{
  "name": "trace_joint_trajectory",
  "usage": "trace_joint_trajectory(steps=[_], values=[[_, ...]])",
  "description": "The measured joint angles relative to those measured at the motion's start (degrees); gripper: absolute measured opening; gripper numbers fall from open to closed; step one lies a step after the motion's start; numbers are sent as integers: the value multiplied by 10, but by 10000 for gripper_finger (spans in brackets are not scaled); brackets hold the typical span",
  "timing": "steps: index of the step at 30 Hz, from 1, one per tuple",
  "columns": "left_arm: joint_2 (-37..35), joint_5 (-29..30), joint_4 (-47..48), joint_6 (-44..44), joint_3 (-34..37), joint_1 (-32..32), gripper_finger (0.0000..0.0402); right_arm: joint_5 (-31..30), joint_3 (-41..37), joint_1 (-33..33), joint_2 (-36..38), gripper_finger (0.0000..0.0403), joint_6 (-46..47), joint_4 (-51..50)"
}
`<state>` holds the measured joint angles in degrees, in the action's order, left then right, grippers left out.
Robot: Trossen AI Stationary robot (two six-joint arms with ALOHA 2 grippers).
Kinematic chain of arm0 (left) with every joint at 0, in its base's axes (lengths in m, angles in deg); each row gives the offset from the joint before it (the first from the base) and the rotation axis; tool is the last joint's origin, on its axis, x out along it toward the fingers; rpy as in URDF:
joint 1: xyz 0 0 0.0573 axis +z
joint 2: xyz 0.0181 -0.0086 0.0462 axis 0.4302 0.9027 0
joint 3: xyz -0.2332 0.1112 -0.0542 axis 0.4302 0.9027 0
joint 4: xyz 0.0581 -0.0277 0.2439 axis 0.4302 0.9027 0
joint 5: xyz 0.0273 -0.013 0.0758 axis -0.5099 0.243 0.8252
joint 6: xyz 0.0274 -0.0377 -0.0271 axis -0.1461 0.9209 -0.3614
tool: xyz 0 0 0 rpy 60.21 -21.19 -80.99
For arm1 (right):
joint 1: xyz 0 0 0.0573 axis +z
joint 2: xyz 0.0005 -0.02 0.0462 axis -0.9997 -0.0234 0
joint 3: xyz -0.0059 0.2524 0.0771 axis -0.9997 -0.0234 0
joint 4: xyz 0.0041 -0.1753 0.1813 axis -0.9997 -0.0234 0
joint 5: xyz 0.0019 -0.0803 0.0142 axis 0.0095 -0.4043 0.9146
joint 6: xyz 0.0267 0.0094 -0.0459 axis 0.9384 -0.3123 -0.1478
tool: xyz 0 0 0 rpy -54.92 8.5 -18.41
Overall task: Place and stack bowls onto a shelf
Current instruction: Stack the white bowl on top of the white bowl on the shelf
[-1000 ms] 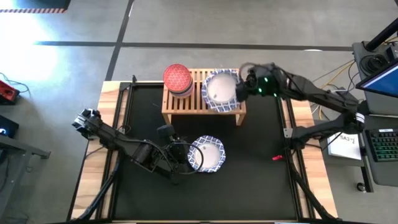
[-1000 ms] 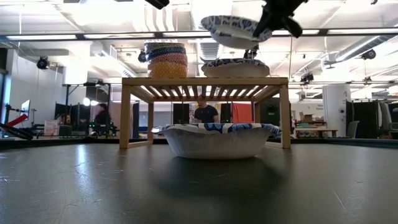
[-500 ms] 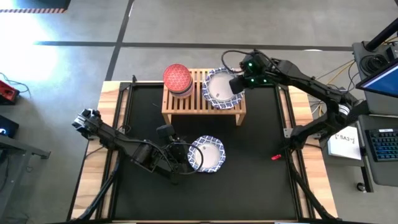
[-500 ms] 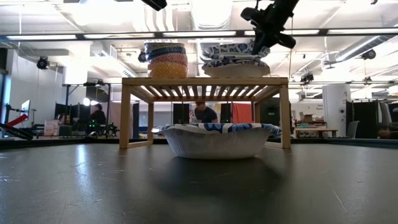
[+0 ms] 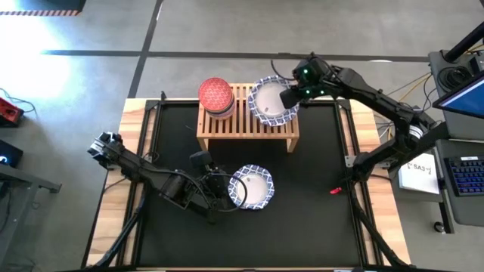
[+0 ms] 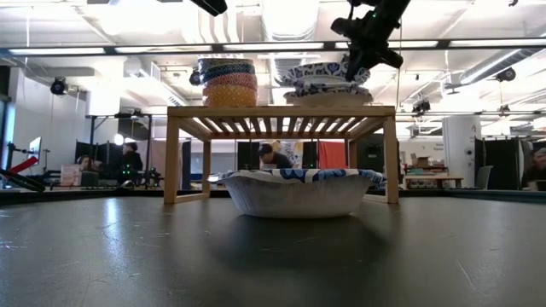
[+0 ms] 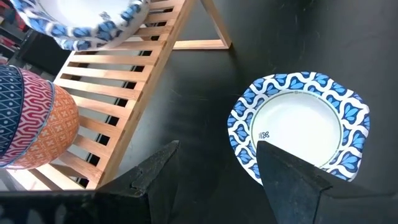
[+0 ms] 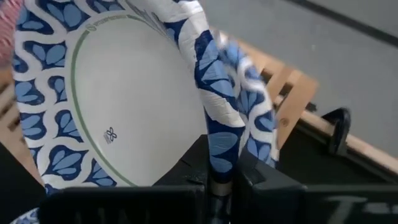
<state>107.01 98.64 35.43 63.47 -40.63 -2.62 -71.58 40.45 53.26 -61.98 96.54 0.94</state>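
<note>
The light-wood slatted shelf (image 5: 247,119) stands at the far side of the table. On its left end sits a nested stack of small bowls (image 5: 216,97), the red-patterned one on top. On its right end lies a stack of wide white bowls with blue-patterned rims (image 5: 272,103), the uppermost slightly tilted, its rim pinched by the right gripper (image 5: 291,97). One more wide white bowl (image 5: 252,187) rests upright on the black tabletop in front of the shelf.

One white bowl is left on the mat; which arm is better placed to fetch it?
Left. The left gripper sits open beside the bowl on the mat, while the right gripper is at the shelf, shut on the stacked bowl's rim.
</note>
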Motion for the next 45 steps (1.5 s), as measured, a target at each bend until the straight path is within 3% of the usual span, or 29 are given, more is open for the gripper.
trace_joint_trajectory(steps=[13, 20, 23, 26, 30, 32, 37, 45], values=[[0, 0, 0, 0, 0, 0, 194, -5, 28, -5, 1, 119, -30, -1], [0, 0, -1, 9, 0, 0, 194, -108, 68, -5, 1, 160, -82, -26], [0, -1, -8, 29, 0, 0, 194, -116, 96, -5, 1, 167, -80, -39], [7, -3, -21, 55, 0, 0, 194, -79, 113, 1, 3, 166, -73, -56], [32, -56, -24, 83, 0, 1, 194, 64, 114, 14, 4, 156, -62, -92], [47, -83, -25, 97, 0, 4, 194, 97, 114, 29, 5, 150, -58, -114], [91, -168, -25, 134, 0, 19, 194, 98, 113, 83, 5, 137, -57, -174], [136, -205, -29, 166, 1, 39, 194, 45, 113, 187, 6, 135, -28, -201]])
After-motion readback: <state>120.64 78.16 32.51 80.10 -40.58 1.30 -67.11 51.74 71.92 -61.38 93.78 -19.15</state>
